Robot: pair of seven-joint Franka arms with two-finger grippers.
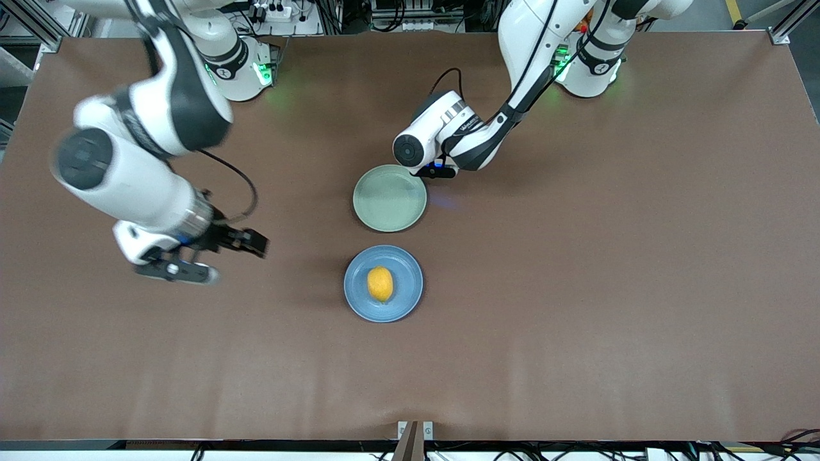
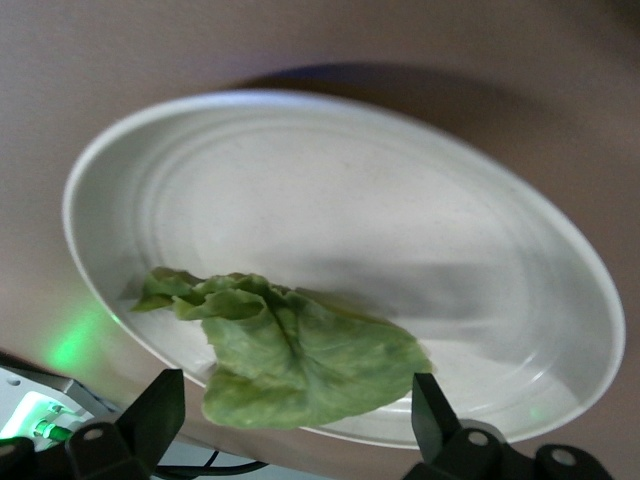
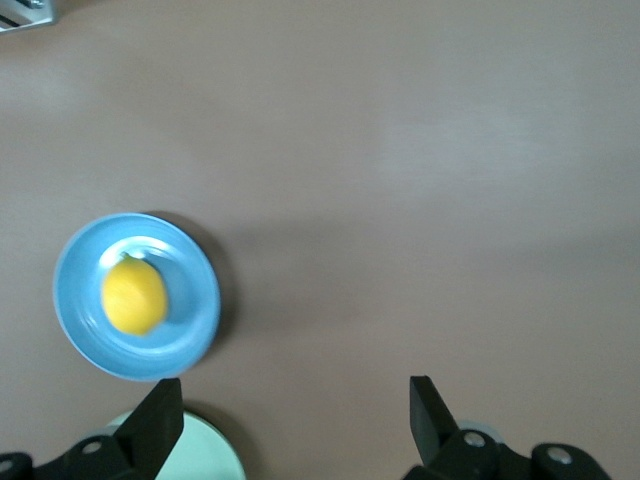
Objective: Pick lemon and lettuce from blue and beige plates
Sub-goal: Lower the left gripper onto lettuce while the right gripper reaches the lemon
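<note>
From the front, a yellow oval lemon (image 1: 380, 283) lies in the middle of the blue plate (image 1: 359, 301) on the brown worktop (image 1: 576, 288), with the pale beige plate (image 1: 389, 198) just farther from the camera; the left hand (image 1: 435, 171) sits low at that plate's farther rim, while the right hand (image 1: 211, 256) hangs over bare worktop toward the right arm's end.

In the left wrist view, a crinkled green lettuce (image 2: 290, 350) leaf lies on the beige plate (image 2: 450, 230) near its rim, between the spread fingers (image 2: 150, 410) of the left hand, neither touching it.

In the right wrist view, the lemon (image 3: 134, 296) rests on the blue plate (image 3: 190, 340), well apart from the right hand's spread fingers (image 3: 428, 412), which hold nothing.
</note>
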